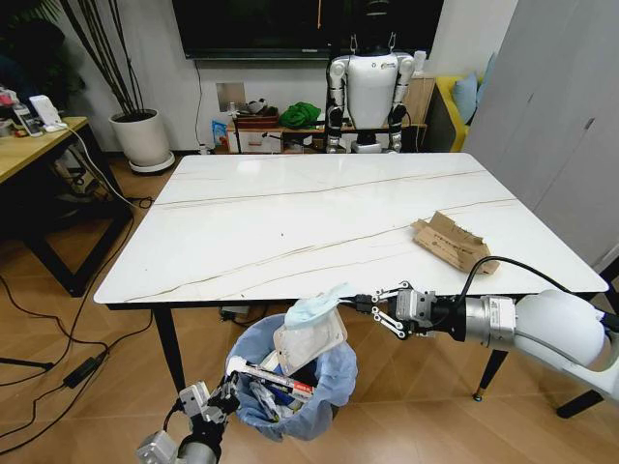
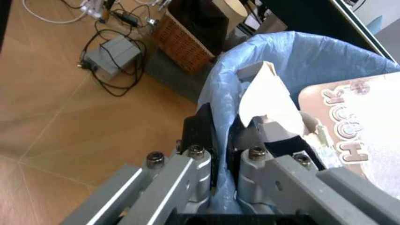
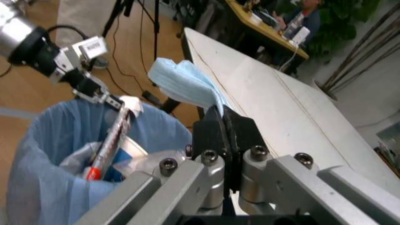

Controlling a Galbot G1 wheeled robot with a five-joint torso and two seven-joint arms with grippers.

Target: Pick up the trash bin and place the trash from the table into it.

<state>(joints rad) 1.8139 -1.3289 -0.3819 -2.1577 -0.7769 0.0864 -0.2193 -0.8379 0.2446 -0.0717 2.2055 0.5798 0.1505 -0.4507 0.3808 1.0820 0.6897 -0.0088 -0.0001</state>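
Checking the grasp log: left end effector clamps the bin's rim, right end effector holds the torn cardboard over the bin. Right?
Not quite. The right end effector is shut on the face mask, not the cardboard; the right wrist view shows it. The torn cardboard lies on the table, as the head view shows. The left end effector does clamp the trash bin rim.

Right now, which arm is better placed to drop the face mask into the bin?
Right. Its tool pinches the face mask above the trash bin, while the left tool grips the bin's rim.
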